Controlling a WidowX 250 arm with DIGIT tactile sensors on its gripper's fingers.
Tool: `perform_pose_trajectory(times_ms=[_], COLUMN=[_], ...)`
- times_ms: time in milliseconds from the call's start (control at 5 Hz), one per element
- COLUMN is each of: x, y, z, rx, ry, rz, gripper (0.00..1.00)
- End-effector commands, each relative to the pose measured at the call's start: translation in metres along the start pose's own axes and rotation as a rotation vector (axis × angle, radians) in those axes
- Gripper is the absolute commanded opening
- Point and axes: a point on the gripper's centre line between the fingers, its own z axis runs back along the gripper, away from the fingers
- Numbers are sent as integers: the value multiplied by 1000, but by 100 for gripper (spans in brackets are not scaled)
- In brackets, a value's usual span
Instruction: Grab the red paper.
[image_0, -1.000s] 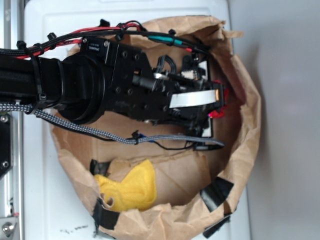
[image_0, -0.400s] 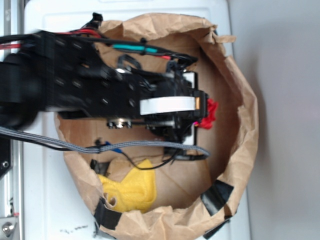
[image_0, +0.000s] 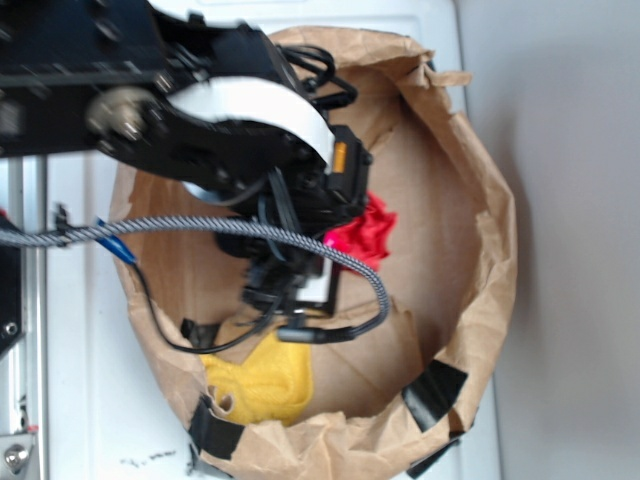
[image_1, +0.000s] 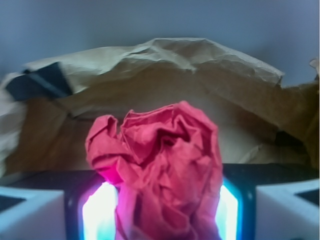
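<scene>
The red paper (image_0: 366, 234) is a crumpled bright red wad that pokes out to the right of my gripper (image_0: 343, 222), inside the brown paper bag (image_0: 492, 230). In the wrist view the red paper (image_1: 162, 160) fills the space between the two glowing pads (image_1: 98, 215), and my gripper (image_1: 161, 220) is shut on it. The wad's lower part runs off the bottom of that view. My black arm and its cables cover the upper left of the bag in the exterior view.
A fuzzy yellow cloth (image_0: 262, 385) lies at the bag's lower left. Black tape patches (image_0: 432, 388) sit on the bag's rim. The bag stands on a white surface (image_0: 80, 400), with a grey wall to the right. In the wrist view the bag's wall (image_1: 165, 65) rises behind the wad.
My arm has risen toward the camera and drawn back left. The red paper came with it, moving left from the bag's right wall and showing more.
</scene>
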Motion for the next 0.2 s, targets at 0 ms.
perform_pose_trajectory(times_ms=[0], x=[-1], y=[-4], z=[28], rx=[103], ry=[-105], rz=[-126], gripper=[93])
